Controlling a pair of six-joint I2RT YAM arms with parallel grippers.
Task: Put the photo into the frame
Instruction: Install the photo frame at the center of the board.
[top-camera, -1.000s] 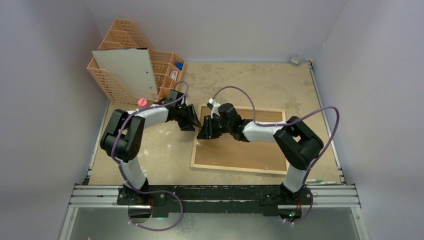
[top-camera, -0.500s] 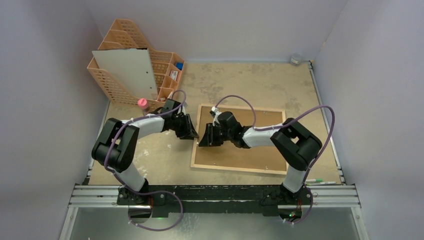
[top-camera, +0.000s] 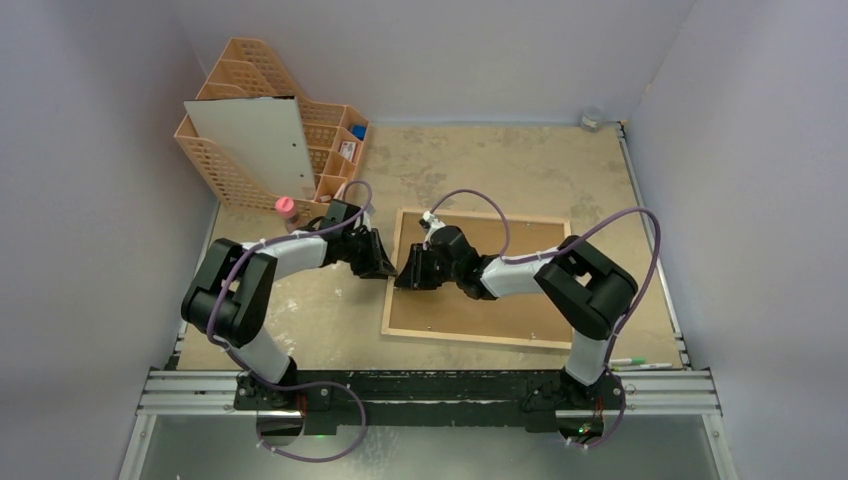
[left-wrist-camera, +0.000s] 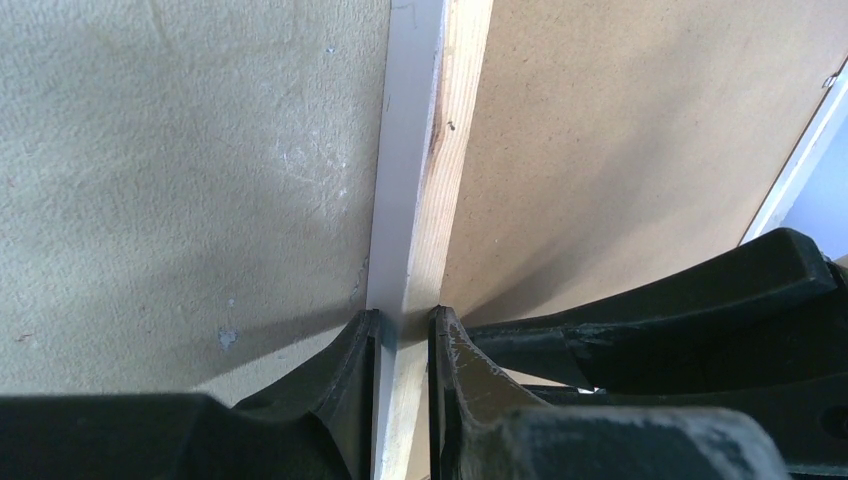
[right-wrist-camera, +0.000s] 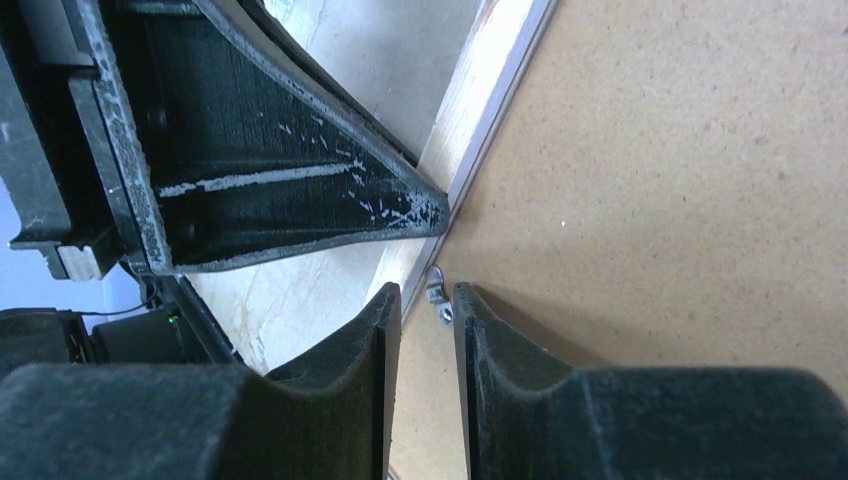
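Note:
The frame (top-camera: 470, 340) lies face down in the middle of the table, its light wood rear rim up. A brown fibreboard sheet (top-camera: 500, 305) fills it. The photo's dark print shows in no view. My left gripper (top-camera: 388, 268) is shut on the frame's left rim (left-wrist-camera: 440, 150), one finger outside and one inside (left-wrist-camera: 403, 320). My right gripper (top-camera: 405, 275) hovers just inside that rim, jaws a narrow gap apart (right-wrist-camera: 428, 292), with a small metal tab (right-wrist-camera: 437, 297) at the fingertips. The left gripper's finger (right-wrist-camera: 300, 190) fills the right wrist view's upper left.
A peach lattice organiser (top-camera: 240, 75) stands at the back left with a white sheet (top-camera: 250, 145) leaning in it; I cannot tell what that sheet is. A pink-capped bottle (top-camera: 286, 206) stands beside the left arm. A small jar (top-camera: 592, 118) sits back right; pens (top-camera: 635, 362) lie front right.
My left gripper has come towards me onto the frame's left rim. My right gripper has come down a little. The frame has not moved.

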